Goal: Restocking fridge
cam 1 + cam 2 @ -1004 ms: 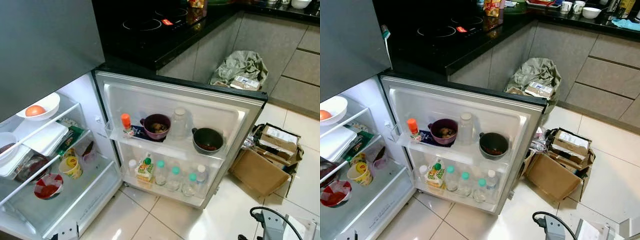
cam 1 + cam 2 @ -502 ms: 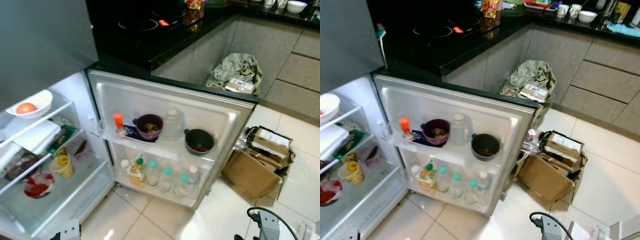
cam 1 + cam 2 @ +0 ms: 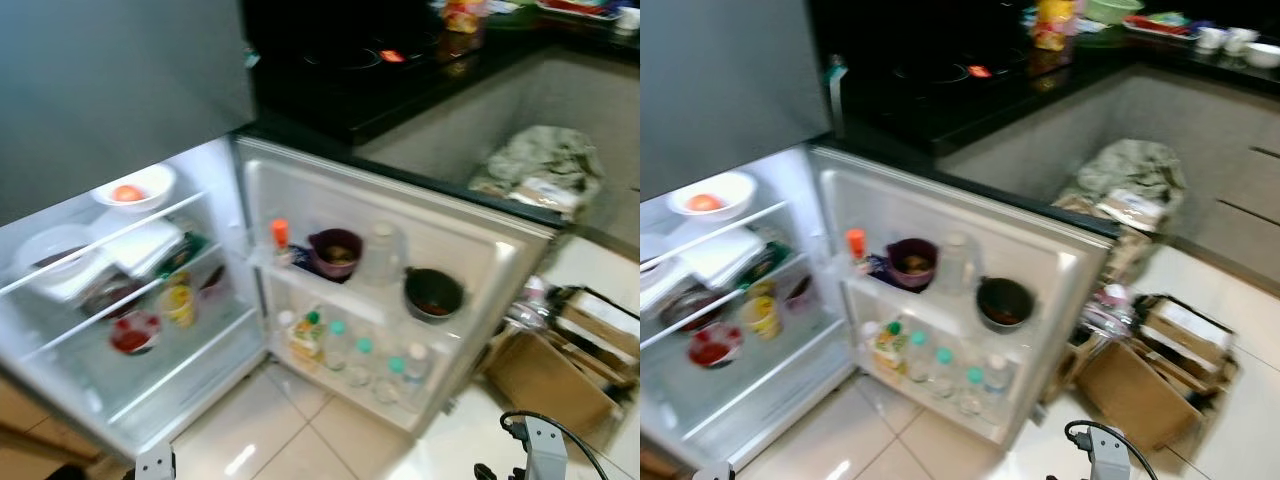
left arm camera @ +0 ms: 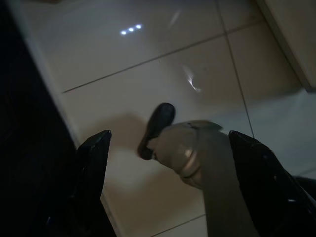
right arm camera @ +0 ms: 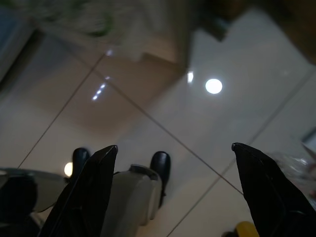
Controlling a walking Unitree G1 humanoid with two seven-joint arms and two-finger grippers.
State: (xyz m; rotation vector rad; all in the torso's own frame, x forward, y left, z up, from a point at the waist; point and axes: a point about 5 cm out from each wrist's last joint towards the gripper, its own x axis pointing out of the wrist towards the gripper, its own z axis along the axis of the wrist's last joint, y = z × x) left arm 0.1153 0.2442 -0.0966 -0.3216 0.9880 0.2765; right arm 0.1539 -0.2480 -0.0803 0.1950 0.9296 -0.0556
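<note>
Black fingers of your left gripper (image 4: pixel 163 173) stand wide apart, holding nothing, over pale floor tiles (image 4: pixel 148 64); a grey leg and dark foot of the robot (image 4: pixel 158 123) show between them. Your right gripper (image 5: pixel 173 187) is likewise spread and empty above the glossy tiles, touching nothing.

From the head views, blurred, you face the fridge (image 3: pixel 130 330) with its lower compartment lit. On the left, a white bowl with an orange fruit (image 3: pixel 130 190) sits on the top shelf. Below it lie white containers (image 3: pixel 140 245), then a dark dish (image 3: pixel 100 295), a yellow cup (image 3: pixel 180 303) and a red-filled bowl (image 3: pixel 133 335) on the lower shelf.

To the right, the open fridge door (image 3: pixel 470 240) swings out over the floor. Its upper rack carries an orange-capped bottle (image 3: pixel 280 240), a purple bowl (image 3: pixel 335 252), a clear jar (image 3: pixel 380 255) and a dark pot (image 3: pixel 434 293). The lower rack holds a juice carton (image 3: pixel 305 338) and a row of green-capped bottles (image 3: pixel 360 360).

Further right, a grey-green bag (image 3: pixel 545 165) stands by the cabinets, and opened cardboard boxes (image 3: pixel 560 360) lie on the floor just beside the door.
</note>
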